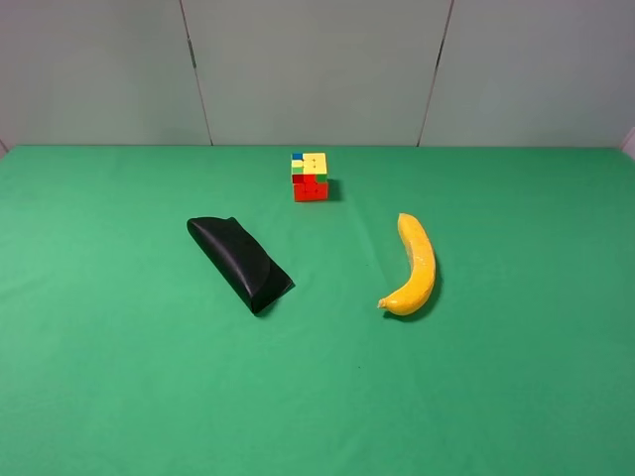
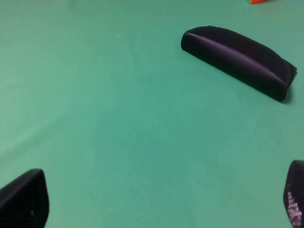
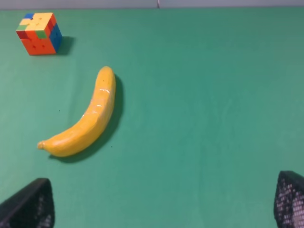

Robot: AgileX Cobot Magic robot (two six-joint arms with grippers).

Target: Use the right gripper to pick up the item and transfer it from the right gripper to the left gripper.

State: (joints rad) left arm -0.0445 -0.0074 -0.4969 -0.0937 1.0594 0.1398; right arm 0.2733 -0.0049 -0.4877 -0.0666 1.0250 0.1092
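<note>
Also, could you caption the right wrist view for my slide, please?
Open right gripper over green table, banana and puzzle cube ahead.

You're looking at a lab-style test bench: a counter draped in plain green cloth, bare grey wall panels behind it, and mismatched props set out apart: banana, puzzle cube, black case.

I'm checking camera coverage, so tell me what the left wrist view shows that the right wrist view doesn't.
Left wrist only: the case. Right wrist only: the banana. Both: the green table, the cube (only a sliver at the left view's edge), and open fingers, the left fingers in one, the right fingers in the other.
</note>
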